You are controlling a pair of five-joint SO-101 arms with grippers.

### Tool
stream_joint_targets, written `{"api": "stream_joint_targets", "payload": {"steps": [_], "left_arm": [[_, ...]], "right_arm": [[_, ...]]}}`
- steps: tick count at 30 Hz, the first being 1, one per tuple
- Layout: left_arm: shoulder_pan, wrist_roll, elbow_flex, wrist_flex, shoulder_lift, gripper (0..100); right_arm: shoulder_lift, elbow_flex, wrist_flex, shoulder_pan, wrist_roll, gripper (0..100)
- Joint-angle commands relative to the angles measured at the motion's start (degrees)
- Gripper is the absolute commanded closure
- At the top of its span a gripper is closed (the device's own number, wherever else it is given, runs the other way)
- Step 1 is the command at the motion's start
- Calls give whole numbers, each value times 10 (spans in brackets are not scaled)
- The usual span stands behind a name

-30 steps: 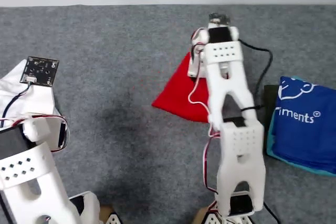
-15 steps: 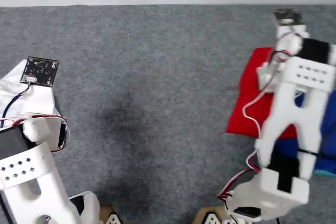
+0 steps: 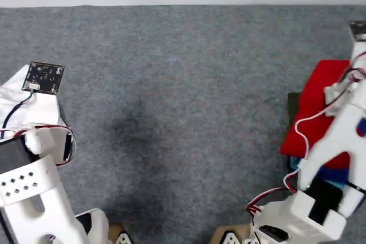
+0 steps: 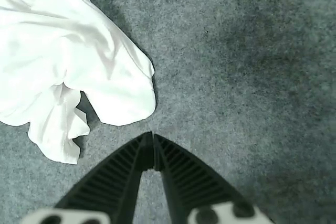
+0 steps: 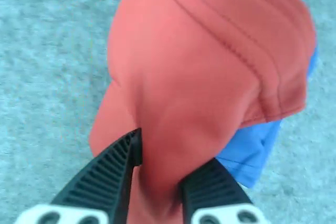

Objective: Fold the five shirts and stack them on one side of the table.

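Has the right gripper (image 5: 170,156) clenched on a fold of the red shirt (image 5: 210,66), cloth bunched up between the ribbed fingers (image 5: 105,174). Grips it at one edge, probably so as to carry the whole folded piece along without shaking it open. Holds that red shirt at about 3 o'clock over the table (image 3: 171,84) as seen from above, in the air above the blue shirt (image 5: 252,145) with a strip of blue peeking out from under it. Brought there, by the look of it, to build the stack on one side as the task asks. Hangs skewed over the blue rather than squared up, so likely wants a nudge into line before being let go. Shows a dark strip (image 3: 293,104) at the 9 o'clock edge of the two shirts, perhaps another folded shirt, though too little of it to tell. Keeps the left gripper (image 4: 153,145) closed on nothing, tips touching, hanging over bare grey table just beside the white shirt (image 4: 63,61). Leaves that white shirt crumpled and unfolded at about 9 o'clock, well apart from the red and blue ones — seemingly parked there to wait its turn, off to the side so the middle stays free for folding. Judging by this: red shirt nearly stacked, white one yet to be folded.
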Motion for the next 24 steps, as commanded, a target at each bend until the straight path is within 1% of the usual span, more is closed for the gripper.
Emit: {"api": "stream_joint_targets", "payload": {"steps": [1, 6, 10, 15, 17, 21, 23, 24], "left_arm": [[-4, -5, -6, 5, -12, 994], [-4, -5, -4, 5, -12, 994], [-4, -5, -4, 5, -12, 994], [-4, -5, -3, 5, -12, 994], [-4, -5, -3, 5, -12, 994], [-4, -5, -3, 5, -12, 994], [-4, -5, -3, 5, -12, 994], [-4, -5, -3, 5, -12, 994]], "right_arm": [[-28, -4, 22, 36, 26, 989], [2, -4, -12, 81, 36, 989], [62, -4, -71, 116, 40, 989], [156, -8, -136, 138, 70, 974], [183, -8, -147, 148, 70, 910], [195, -33, -142, 157, 69, 709], [180, -70, -116, 153, 69, 653], [169, -91, -97, 151, 69, 647]]}}
